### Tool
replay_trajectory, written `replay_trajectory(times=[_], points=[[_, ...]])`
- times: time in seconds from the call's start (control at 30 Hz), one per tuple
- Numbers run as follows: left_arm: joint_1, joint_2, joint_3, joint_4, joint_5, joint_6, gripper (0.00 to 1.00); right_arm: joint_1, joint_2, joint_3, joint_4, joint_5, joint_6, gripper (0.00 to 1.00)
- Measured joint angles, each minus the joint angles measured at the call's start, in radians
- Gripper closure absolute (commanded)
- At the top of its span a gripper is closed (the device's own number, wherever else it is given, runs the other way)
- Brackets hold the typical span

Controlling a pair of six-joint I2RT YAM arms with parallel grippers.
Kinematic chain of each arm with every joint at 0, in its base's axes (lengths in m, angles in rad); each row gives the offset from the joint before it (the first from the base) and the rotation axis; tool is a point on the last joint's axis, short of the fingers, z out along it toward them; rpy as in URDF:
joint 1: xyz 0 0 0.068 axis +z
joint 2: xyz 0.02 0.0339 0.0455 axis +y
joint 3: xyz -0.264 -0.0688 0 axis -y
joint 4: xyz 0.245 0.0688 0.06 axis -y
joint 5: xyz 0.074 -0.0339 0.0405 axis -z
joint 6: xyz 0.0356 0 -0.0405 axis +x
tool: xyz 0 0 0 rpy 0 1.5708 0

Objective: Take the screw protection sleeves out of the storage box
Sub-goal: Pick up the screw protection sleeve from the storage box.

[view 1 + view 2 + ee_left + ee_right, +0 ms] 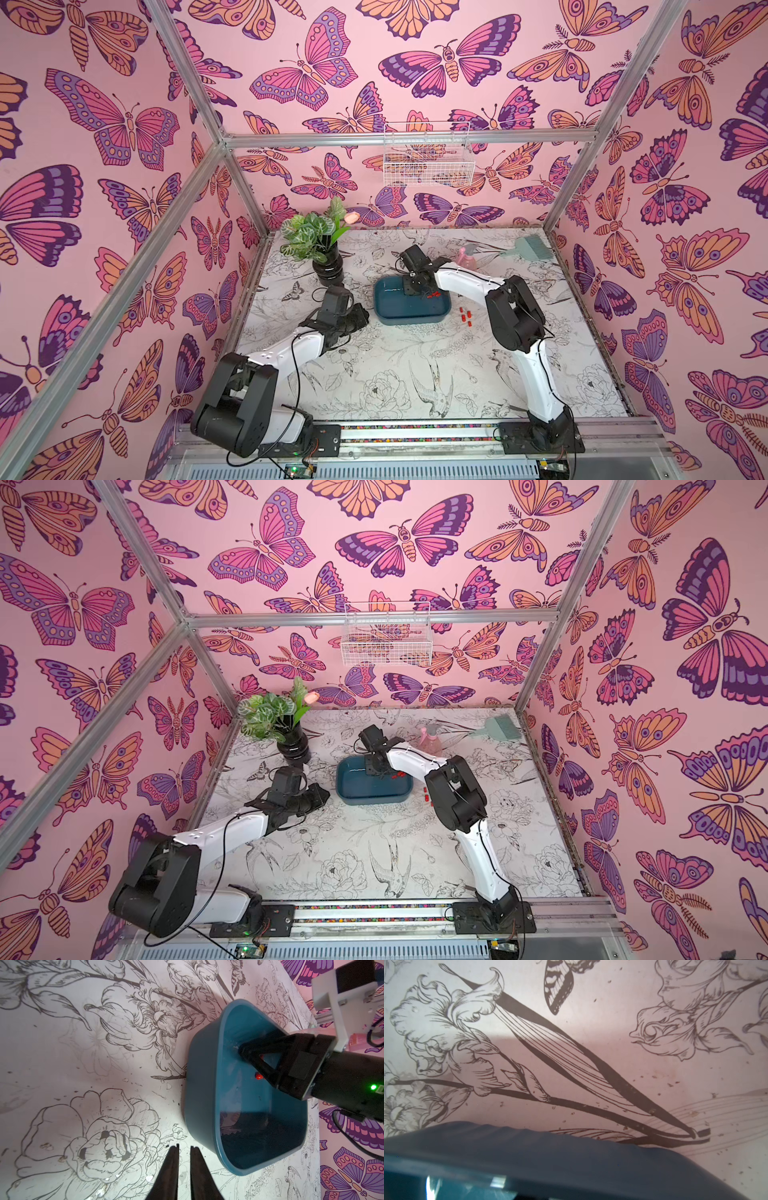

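Observation:
The storage box (390,309) (353,789), a shallow teal tray, sits mid-table. A few red screw protection sleeves (433,295) (399,775) lie inside near its right wall, and several more (465,316) (426,796) lie on the table just to its right. My right gripper (409,291) (241,1051) points down into the box with its tips at the floor. One sleeve (258,1076) lies beside its fingers, and whether anything is gripped is hidden. My left gripper (365,318) (184,1146) hovers left of the box, shut to a thin slit with nothing in it. The right wrist view shows mostly the table top beyond the box wall (550,1153).
A plant in a black vase (328,266) stands at the back left, close to the left arm. A pink spray bottle (465,255) and a green brush (530,247) lie behind the box. A white wire basket (428,162) hangs on the back wall.

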Motion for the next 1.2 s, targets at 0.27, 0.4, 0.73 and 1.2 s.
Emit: replay_trajectory(times=[0.27, 0.4, 0.73, 1.2], points=[[0.000, 0.000, 0.000, 0.003, 0.000, 0.000, 0.83, 0.000, 0.010, 0.003, 0.001, -0.005, 0.000, 0.72], [0.000, 0.000, 0.000, 0.003, 0.000, 0.000, 0.83, 0.000, 0.010, 0.003, 0.001, -0.007, 0.000, 0.78], [0.000, 0.000, 0.000, 0.003, 0.000, 0.000, 0.83, -0.001, -0.009, -0.031, 0.033, -0.016, 0.003, 0.85], [0.000, 0.000, 0.000, 0.003, 0.000, 0.000, 0.83, 0.003, -0.186, -0.174, 0.059, -0.033, 0.003, 0.88]])
